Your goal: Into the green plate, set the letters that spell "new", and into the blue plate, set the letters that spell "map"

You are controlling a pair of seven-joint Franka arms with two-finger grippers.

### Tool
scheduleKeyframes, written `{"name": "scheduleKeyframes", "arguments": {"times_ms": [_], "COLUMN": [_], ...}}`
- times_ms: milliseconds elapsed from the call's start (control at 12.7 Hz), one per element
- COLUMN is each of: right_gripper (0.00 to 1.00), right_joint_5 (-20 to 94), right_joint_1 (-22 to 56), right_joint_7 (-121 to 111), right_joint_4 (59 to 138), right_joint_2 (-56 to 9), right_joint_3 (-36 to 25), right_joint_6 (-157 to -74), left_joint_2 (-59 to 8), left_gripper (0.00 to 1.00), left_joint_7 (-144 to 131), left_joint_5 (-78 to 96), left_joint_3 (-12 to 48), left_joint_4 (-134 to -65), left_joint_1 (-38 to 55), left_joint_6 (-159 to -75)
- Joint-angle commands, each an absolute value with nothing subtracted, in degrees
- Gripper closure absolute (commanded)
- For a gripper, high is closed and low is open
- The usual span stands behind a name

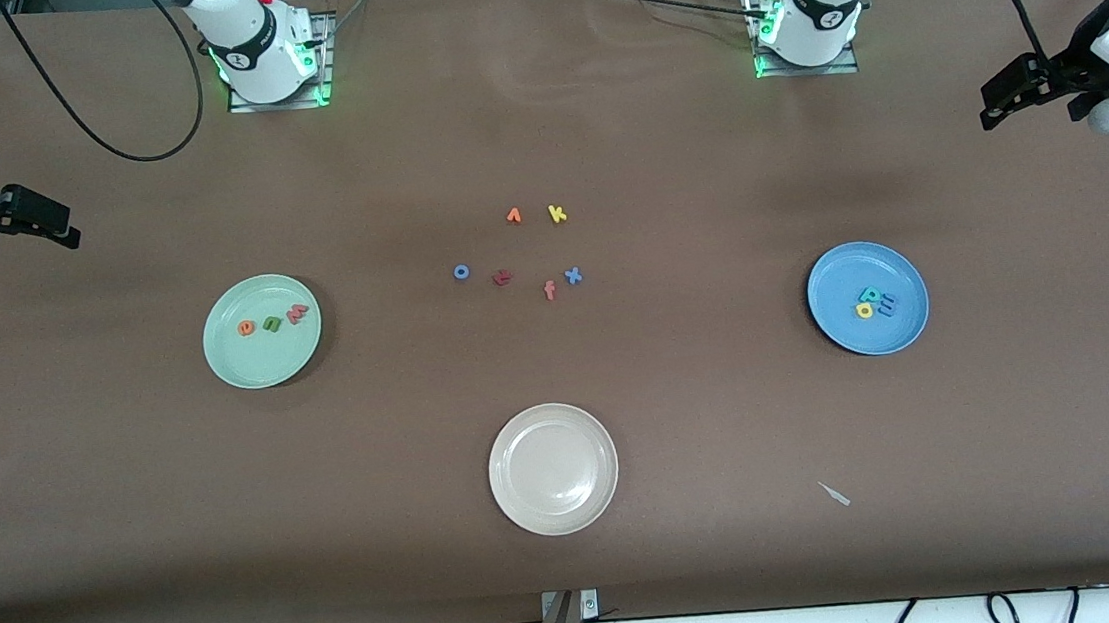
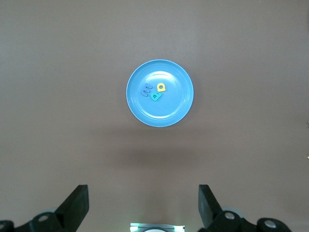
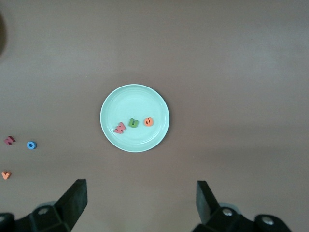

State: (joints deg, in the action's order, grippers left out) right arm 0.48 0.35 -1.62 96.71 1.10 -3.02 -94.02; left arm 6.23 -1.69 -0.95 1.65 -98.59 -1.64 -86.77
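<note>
High over the left arm's end of the tabletop (image 1: pixel 599 127), the left tool (image 2: pixel 144 205) hangs with its fingers spread wide and empty; below it the blue plate (image 2: pixel 178 104) holds the blue "m" (image 2: pixel 147 89), yellow "a" (image 2: pixel 161 87) and teal "p" (image 2: pixel 155 96) bunched together. Over the right arm's end, the right tool (image 3: pixel 141 203) likewise gapes empty above the green plate (image 3: pixel 140 99), where the salmon "w" (image 3: pixel 119 128), olive "n" (image 3: pixel 133 123) and orange "e" (image 3: pixel 148 122) lie in a row. Six stray letters (image 1: pixel 503 277) sit mid-table, and a cream plate (image 1: pixel 511 446) lies nearer the front camera.
</note>
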Motion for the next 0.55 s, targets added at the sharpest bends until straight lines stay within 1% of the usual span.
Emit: {"name": "scheduleKeyframes", "arguments": {"times_ms": [0, 473], "right_gripper": [0.0, 0.0], "right_joint_5": [0.3, 0.2], "right_joint_1": [1.1, 1.1], "right_joint_7": [-1.8, -1.8], "right_joint_4": [97.2, 97.2], "right_joint_2": [2.1, 2.1], "right_joint_3": [-3.6, -3.4], "right_joint_6": [-93.8, -94.0], "left_joint_2": [5.9, 5.7], "left_gripper": [0.0, 0.0], "left_joint_7": [-0.6, -0.4], "left_joint_5": [1.1, 1.1], "left_joint_3": [1.7, 1.5], "left_joint_4": [-98.3, -98.2], "left_joint_1": [-2.3, -2.7], "left_joint_6": [-87.3, -87.5]}}
